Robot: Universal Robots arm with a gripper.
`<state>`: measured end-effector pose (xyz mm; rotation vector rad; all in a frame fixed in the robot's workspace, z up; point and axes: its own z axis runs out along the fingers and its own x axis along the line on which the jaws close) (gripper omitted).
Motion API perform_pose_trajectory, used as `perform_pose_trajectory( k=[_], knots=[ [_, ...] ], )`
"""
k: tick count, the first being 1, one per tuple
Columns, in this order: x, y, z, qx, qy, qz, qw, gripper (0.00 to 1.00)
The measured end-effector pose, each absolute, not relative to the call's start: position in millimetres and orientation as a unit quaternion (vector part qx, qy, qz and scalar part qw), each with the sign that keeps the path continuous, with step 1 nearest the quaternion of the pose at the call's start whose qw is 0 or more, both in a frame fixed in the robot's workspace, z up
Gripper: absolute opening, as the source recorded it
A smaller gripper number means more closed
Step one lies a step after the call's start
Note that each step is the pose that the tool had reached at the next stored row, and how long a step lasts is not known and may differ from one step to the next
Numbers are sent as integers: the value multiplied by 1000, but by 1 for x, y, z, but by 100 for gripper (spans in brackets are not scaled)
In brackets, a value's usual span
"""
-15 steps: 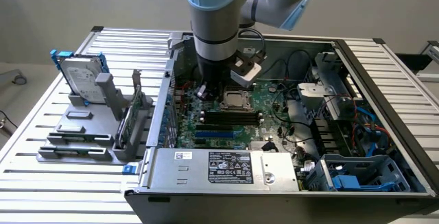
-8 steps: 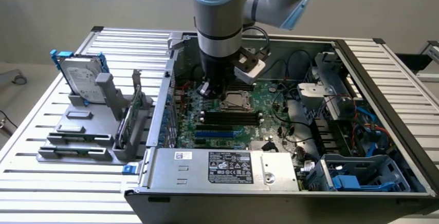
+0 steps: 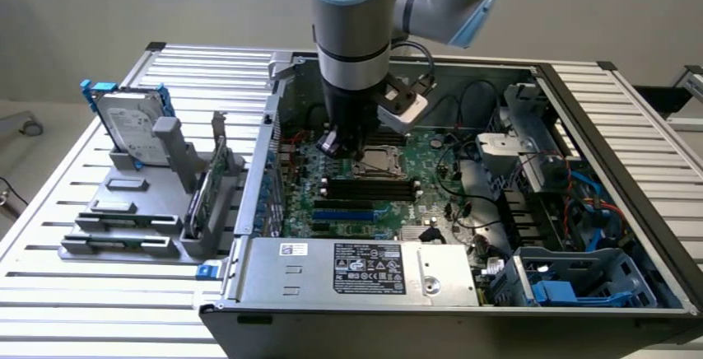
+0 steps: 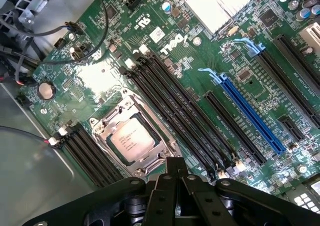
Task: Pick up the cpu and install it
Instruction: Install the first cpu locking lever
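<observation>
Gripper [image 4: 175, 173]: fingers closed together, empty, poised just beside the socket [image 4: 132, 141] over the motherboard [image 4: 240, 75]. CPU [image 4: 128, 139]: seated flat within the socket frame, next to the black memory slots [image 4: 185, 116]; square, silver-grey lid, faint printed text, pale border. Handling advice: keep the chip level and corner-aligned, never forced.

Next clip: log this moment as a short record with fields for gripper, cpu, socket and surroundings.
gripper: shut, empty, low over the motherboard beside the socket
cpu: lying flat in the socket, silver top up
socket: frame open around the cpu
surroundings: open computer case; hard drive upright in a grey holder at the exterior view's left
</observation>
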<state>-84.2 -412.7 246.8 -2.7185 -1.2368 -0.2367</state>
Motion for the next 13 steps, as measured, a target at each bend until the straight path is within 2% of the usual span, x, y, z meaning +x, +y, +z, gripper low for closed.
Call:
perform_pose_trajectory(
  k=[13],
  knots=[
    [-88, -413, 231, -907, -408, -82, 71, 11]
  ],
)
